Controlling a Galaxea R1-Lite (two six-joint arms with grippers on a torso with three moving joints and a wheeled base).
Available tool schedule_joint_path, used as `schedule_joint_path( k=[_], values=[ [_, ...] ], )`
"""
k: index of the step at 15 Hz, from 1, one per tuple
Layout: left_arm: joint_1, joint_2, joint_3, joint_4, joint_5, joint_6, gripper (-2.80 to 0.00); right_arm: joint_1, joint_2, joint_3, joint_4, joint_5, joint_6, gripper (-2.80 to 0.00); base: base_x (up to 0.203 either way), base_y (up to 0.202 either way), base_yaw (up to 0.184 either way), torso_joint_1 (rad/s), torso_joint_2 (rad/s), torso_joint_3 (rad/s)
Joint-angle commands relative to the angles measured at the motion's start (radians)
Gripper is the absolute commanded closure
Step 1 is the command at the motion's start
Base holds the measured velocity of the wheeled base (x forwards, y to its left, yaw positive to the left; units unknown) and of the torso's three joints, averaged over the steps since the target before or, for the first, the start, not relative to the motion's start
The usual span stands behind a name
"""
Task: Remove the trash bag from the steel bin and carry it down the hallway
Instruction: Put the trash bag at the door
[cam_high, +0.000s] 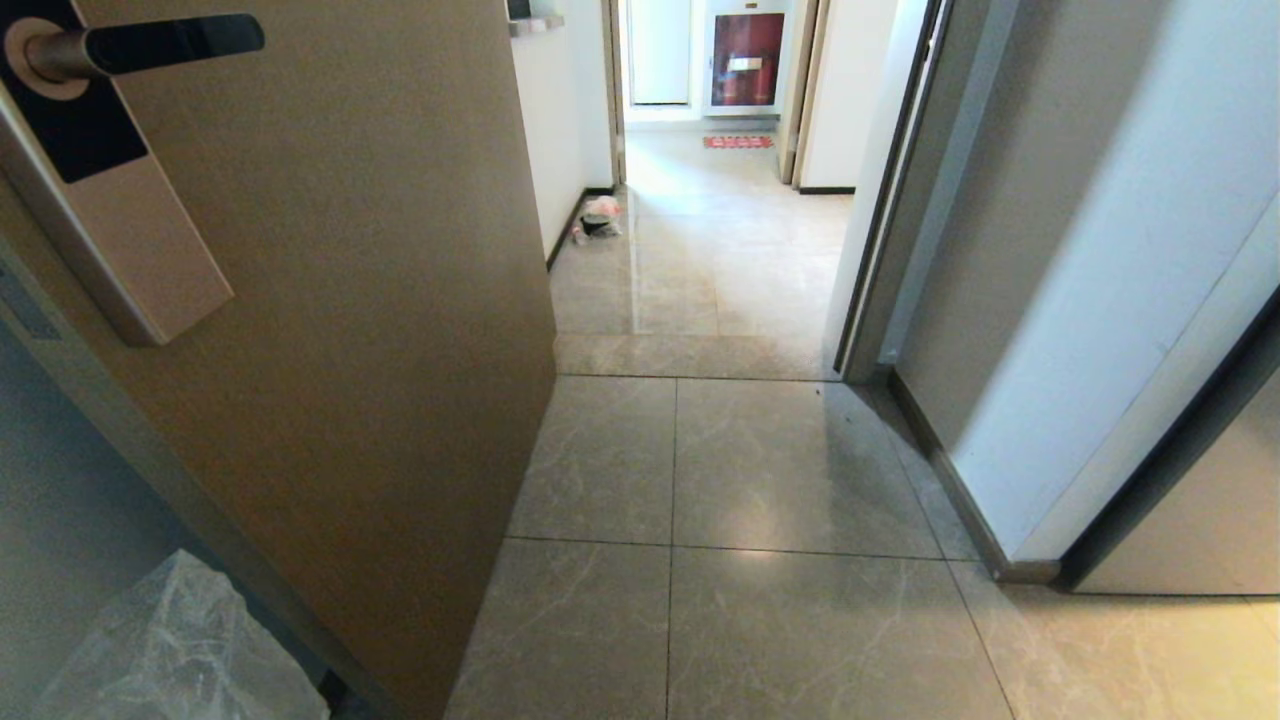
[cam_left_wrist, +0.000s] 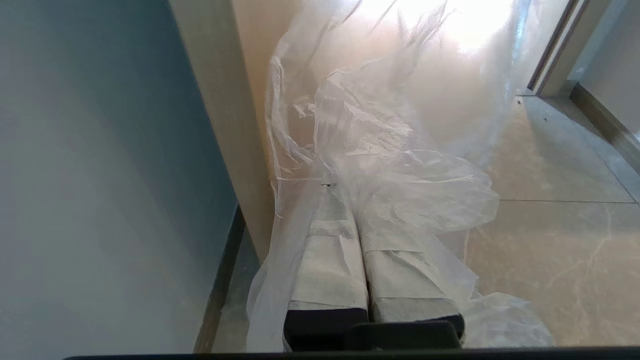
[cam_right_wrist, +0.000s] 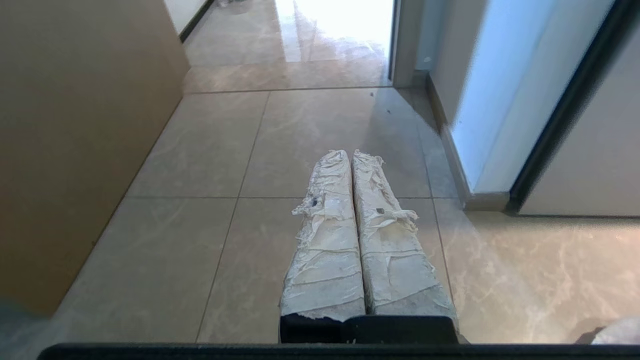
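Left end effector (cam_left_wrist: 345, 192) pinching trash bag (cam_left_wrist: 400, 165)

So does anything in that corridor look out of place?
Yes: a small heap of litter, pinkish and dark, lies on the hallway floor against the left wall's skirting, beyond the open door.

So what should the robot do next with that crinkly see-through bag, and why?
Probably roll straight ahead through the doorway. The left gripper is shut on the thin, clear, crinkled plastic trash bag, so it is already out of the bin. The tan wooden door stands open on the left, and the hallway of grey marbled floor tiles lies ahead. The right gripper is shut, holding nothing.
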Motion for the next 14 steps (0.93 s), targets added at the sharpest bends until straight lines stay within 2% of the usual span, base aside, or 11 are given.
schedule_joint_path(
  k=[1,8,14],
  values=[
    [0.000,0.001,0.000,-0.001,0.000,-0.001,0.00,0.000,-0.001,0.002,0.000,0.000,0.000,0.00,0.007,-0.050,0.018,0.005,0.00,0.002],
    [0.000,0.001,0.000,-0.001,0.000,0.002,0.00,0.000,-0.001,0.002,0.000,0.000,0.000,0.00,0.001,-0.159,0.001,0.002,0.00,0.001],
    [0.000,0.001,0.002,-0.001,0.000,-0.001,0.00,0.000,-0.001,0.002,0.000,0.000,0.000,0.00,0.000,0.000,0.000,0.000,0.00,0.000]
  ],
)
